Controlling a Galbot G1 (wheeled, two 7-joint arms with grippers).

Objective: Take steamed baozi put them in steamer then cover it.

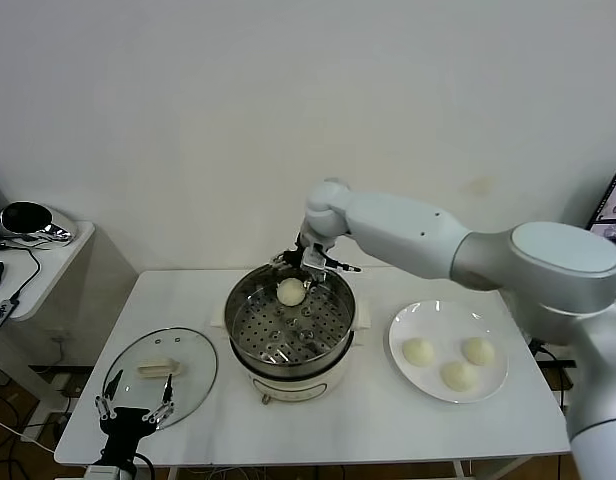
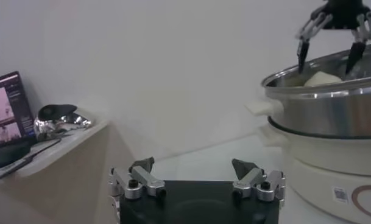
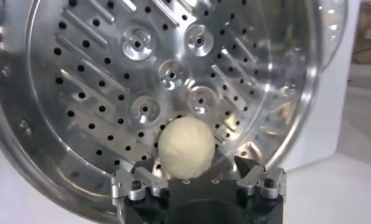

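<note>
Right gripper (image 3: 197,176) jaws wide, baozi (image 3: 186,148) apparently resting free on steamer (image 3: 63,91) tray; head view hides this.

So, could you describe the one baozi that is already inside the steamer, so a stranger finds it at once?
Find the shiny steel steamer at the table's centre. On its perforated tray, near the far rim, sits a single cream-white baozi, directly under the open right gripper. The other three baozi lie on the white plate to the right.

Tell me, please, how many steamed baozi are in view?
4: one baozi lies on the steamer tray below the open right gripper; three sit on the white plate.
</note>
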